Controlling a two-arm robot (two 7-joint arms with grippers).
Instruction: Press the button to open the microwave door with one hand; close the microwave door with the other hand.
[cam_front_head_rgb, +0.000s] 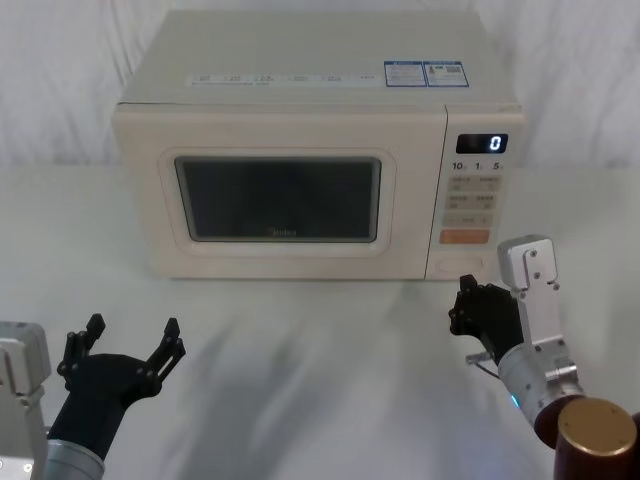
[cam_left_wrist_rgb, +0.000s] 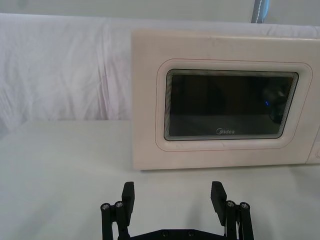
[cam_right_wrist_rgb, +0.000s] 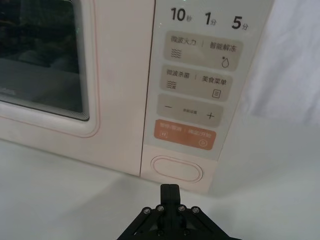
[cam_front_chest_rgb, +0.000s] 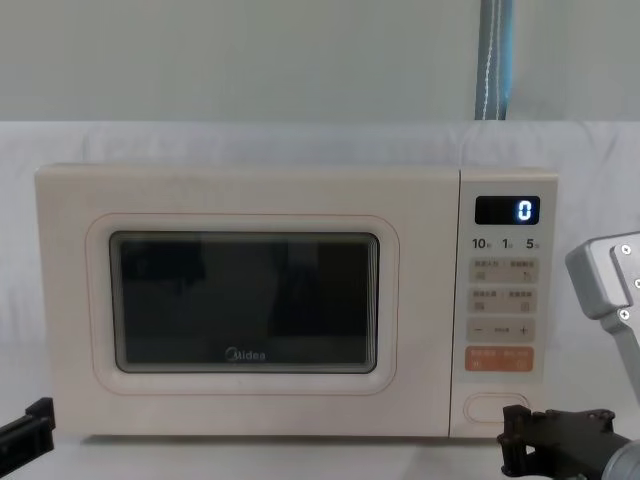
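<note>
My right claw (cam_right_wrist_rgb: 170, 192), black fingers pinched together with nothing between them on a silver-grey cylindrical wrist, hovers over the white cloth-covered counter (cam_front_head_rgb: 320, 380) just short of the control panel's foot. The large cream oval pill-shaped button (cam_right_wrist_rgb: 177, 169) lies dead ahead at twelve o'clock from my fingertips and near them but not touching, its long axis running nine to three across the panel. This claw is much the nearer of my two, so I judge a short straight push forward is all the press needs. My left claw (cam_front_head_rgb: 125, 345), black fingers spread wide and empty, waits low at about seven o'clock on the counter, well apart from the wide cream door with the dark rounded glass window (cam_front_head_rgb: 277, 198), which sits shut and flush. The button itself is plain and unmarked, just below the orange rectangular key (cam_right_wrist_rgb: 184, 135). Behind it all stands the cream boxy countertop microwave (cam_front_head_rgb: 320, 70), its black display (cam_front_head_rgb: 482, 143) showing 0.
</note>
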